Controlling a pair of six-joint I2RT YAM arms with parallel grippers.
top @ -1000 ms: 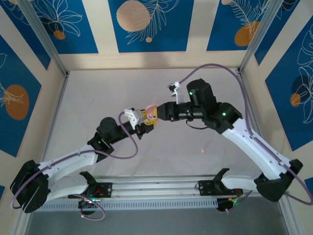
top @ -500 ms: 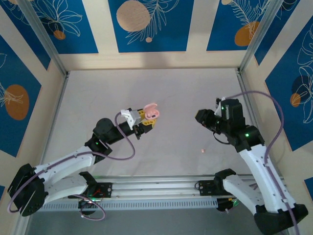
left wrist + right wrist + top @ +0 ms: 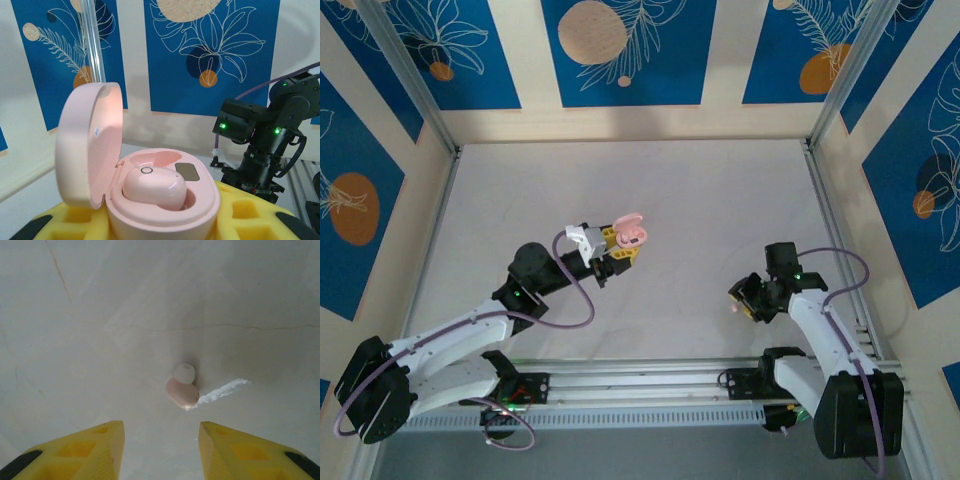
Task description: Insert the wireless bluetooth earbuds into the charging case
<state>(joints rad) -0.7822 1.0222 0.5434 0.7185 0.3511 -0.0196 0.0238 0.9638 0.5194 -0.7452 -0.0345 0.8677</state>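
A pale grey, marble-veined counter fills the floor of the enclosure, and the right wrist view shows thin dark hairlines across it and a short bright streak of light. Cream walls carry blue panels with white leaf drawings and orange discs. Silver metal posts rise slanting at the two far corners.

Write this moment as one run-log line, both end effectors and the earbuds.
left end effector: shut on open charging case | seated earbud: inside case | right end effector: open above loose earbud on table
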